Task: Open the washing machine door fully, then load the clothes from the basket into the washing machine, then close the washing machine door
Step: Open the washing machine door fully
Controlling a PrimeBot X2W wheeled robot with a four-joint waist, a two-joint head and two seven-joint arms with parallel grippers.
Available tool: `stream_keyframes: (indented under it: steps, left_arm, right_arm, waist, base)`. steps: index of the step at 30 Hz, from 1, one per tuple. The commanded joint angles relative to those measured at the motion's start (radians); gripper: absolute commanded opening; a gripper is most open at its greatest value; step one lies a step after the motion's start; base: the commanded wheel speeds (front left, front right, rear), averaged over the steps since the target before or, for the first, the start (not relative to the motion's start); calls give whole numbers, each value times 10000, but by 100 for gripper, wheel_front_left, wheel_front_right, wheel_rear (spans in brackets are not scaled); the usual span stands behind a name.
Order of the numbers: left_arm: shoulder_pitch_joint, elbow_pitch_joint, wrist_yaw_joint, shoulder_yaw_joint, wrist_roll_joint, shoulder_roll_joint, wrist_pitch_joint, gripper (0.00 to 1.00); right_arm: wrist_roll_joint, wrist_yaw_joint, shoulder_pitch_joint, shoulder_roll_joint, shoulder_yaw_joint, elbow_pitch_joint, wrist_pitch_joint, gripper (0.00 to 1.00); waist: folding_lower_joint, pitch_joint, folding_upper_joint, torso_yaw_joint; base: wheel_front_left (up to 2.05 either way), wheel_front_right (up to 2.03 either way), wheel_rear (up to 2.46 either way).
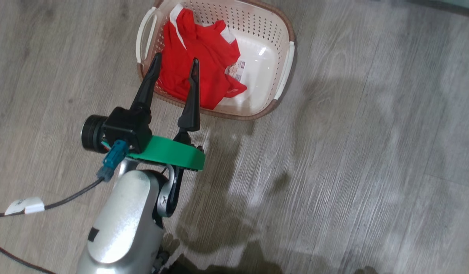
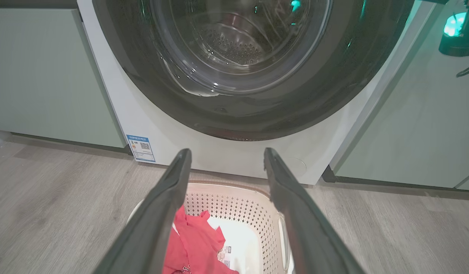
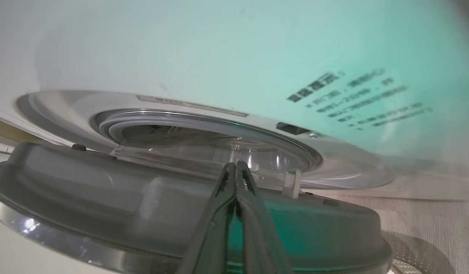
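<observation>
The left gripper [image 1: 176, 59] hangs with its jaws spread wide and empty. The red clothes [image 1: 204, 57] lie under and between its tips, in the basket [image 1: 265, 30], whose sticker [image 1: 236, 69] beside the jaws is too small to read. Beyond the jaws, the washing machine [image 2: 173, 140] bears a blue label [image 2: 142, 147] with a QR code. The right gripper [image 3: 236, 164] is clenched on nothing, its tips at the ajar washing machine door [image 3: 105, 205]. The printed lines [image 3: 356, 99] beyond are too blurred to read.

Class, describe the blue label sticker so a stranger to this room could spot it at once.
Find the white washing machine between pale green cabinets. Below its black-rimmed door, at the front panel's lower left corner in the left wrist view, sits the sticker: a small blue-bordered rectangle with a square code, unlike the plain round flap opposite.
</observation>
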Motion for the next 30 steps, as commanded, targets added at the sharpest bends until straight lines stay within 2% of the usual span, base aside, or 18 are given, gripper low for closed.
stream_keyframes:
  steps: [1,15,30]
  left_arm:
    - [-94,-320,10,266,-94,137,-95,100]
    - [88,-256,-15,303,-75,137,-95,100]
    - [711,-100,-51,426,-9,137,-95,100]
  right_arm:
    - [118,10,-282,278,60,-310,129,0]
    - [779,10,785,305,34,-298,1177,0]
    - [1432,10,3076,769,279,-1030,2114,0]
  waist:
    - [0,-56,-1,-10]
    - [0,-663,-1,96]
    - [0,-2094,-1,343]
  base:
    - [0,0,0]
    - [0,0,0]
    - [0,0,0]
